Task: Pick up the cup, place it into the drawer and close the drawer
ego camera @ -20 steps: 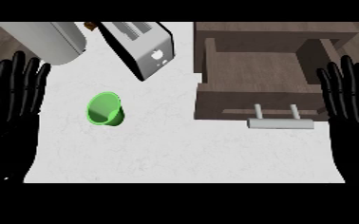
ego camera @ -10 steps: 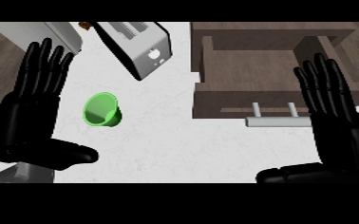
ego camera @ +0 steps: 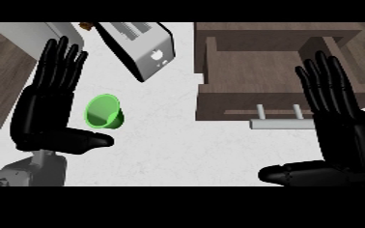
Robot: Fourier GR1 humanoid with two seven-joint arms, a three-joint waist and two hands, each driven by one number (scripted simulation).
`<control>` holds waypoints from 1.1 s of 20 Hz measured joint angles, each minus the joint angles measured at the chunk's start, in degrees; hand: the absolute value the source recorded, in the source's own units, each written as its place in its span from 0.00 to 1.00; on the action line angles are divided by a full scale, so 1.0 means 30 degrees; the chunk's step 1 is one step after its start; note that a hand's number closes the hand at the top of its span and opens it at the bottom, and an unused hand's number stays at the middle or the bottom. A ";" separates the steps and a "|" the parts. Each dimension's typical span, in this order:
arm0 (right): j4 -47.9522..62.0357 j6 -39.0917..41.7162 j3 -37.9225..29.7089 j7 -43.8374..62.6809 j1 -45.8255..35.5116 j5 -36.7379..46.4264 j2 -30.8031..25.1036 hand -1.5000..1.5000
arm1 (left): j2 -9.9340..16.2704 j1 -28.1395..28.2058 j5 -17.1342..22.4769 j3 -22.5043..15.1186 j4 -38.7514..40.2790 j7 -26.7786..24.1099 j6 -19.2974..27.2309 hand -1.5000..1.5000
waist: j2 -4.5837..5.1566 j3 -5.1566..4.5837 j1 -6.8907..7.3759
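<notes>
We see the green cup upright on the surface, just right of our flat-open, empty left hand; the right hand, likewise open and empty, stands by the open drawer.

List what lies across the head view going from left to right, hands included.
left hand → green cup → toaster → open drawer with its handle → right hand
</notes>
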 measured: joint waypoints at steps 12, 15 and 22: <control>-0.0090 0.0405 -0.0383 -0.0044 0.0013 -0.0123 0.0165 0.00 | -0.0249 0.0351 -0.0506 -0.0124 0.0582 -0.0148 0.0337 0.00 | -0.0003 0.0004 0.0012; -0.0223 0.0296 -0.0334 0.0085 -0.0090 0.0023 0.0263 0.00 | -0.0106 0.0322 -0.0599 0.0150 0.1236 -0.0429 0.0292 0.00 | -0.0003 0.0001 0.0009; 0.0050 0.0355 -0.0801 0.0234 -0.0630 -0.0165 0.0157 0.00 | 0.0028 0.0710 -0.0803 0.0417 0.2483 -0.0673 0.0235 0.00 | -0.0004 -0.0001 0.0020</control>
